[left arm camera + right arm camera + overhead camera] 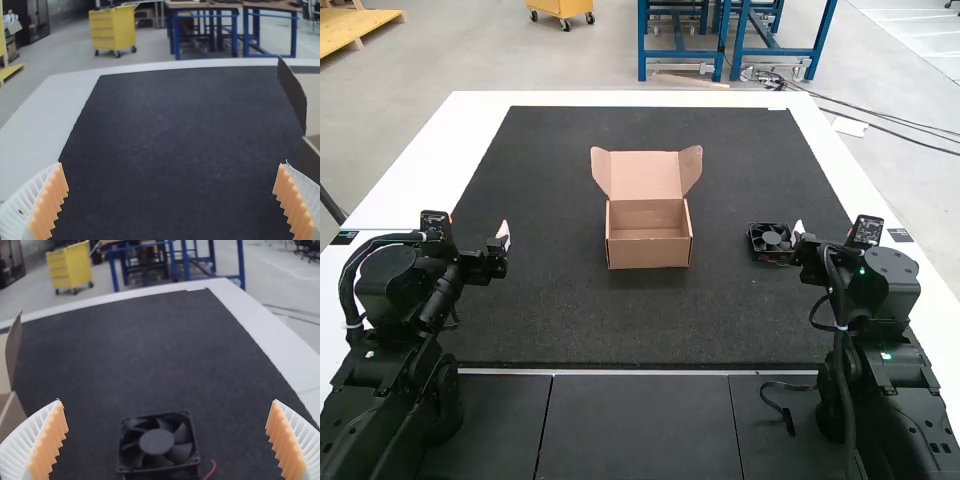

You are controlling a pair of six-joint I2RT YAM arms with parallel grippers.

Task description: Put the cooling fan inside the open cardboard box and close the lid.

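Because the cooling fan (157, 442) lay right of the box (648, 235), the right pincer (165, 430) sat there spread wide to grab it, the left pincer (170, 200) spread too.

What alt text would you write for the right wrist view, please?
A black cooling fan lies flat on the dark mat between the white, orange-padded fingers of the open right gripper. A flap of the cardboard box stands off to one side.
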